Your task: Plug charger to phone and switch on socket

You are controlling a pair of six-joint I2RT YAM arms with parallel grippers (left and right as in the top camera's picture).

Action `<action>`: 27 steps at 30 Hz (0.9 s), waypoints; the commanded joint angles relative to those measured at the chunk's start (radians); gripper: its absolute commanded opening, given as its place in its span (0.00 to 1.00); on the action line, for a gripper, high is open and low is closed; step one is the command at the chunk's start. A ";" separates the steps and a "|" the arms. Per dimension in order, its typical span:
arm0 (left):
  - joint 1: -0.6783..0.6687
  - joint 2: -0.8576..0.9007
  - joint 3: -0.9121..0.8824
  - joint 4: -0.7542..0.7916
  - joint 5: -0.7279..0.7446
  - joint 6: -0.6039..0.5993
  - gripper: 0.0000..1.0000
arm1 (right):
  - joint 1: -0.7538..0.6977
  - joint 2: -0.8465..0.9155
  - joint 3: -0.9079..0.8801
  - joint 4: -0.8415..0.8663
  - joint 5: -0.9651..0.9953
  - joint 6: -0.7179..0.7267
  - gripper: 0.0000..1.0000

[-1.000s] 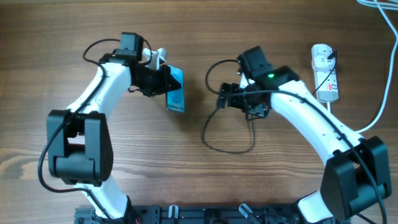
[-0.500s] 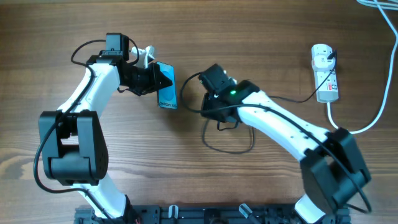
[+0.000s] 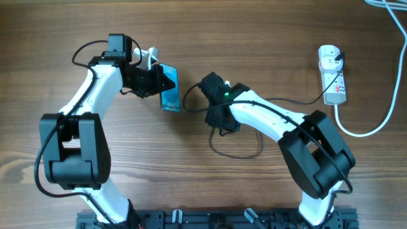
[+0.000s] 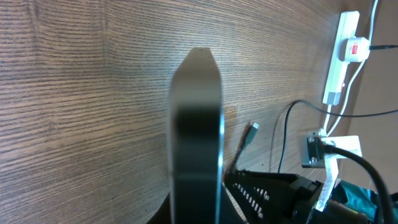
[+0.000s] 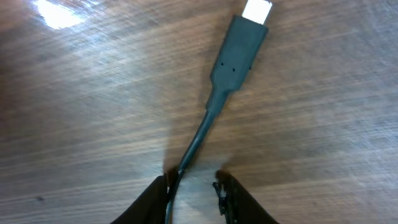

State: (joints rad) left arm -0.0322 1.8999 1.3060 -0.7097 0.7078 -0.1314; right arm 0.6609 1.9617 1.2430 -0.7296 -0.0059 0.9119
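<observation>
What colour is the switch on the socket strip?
Red switch on the white socket; the left wrist view shows it best.

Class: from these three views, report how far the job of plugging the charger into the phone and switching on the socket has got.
Done: the left hand holds the phone up on its edge, and the right hand is down at the charger just behind its plug. In hand: picking up the charger; plug and phone are close but apart. Left: inserting it, then pressing the switch on the socket, which no hand is near.

phone (image 3: 170,89) L-ctr | charger (image 5: 239,56) mid, R of phone | socket (image 3: 333,79) far R
</observation>
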 commanded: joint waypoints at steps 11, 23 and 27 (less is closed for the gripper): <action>0.003 -0.013 -0.006 0.000 0.016 0.023 0.04 | -0.222 0.021 0.010 -0.323 -0.028 -0.229 0.38; 0.003 -0.013 -0.006 -0.003 0.016 0.023 0.04 | -0.221 0.027 -0.008 -0.283 -0.037 -0.175 0.38; 0.003 -0.013 -0.006 -0.003 0.016 0.023 0.04 | -0.221 0.027 -0.008 -0.251 -0.047 -0.169 0.25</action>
State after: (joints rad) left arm -0.0322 1.8999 1.3060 -0.7139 0.7048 -0.1314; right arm 0.4358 1.9694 1.2453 -1.0019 -0.0391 0.7250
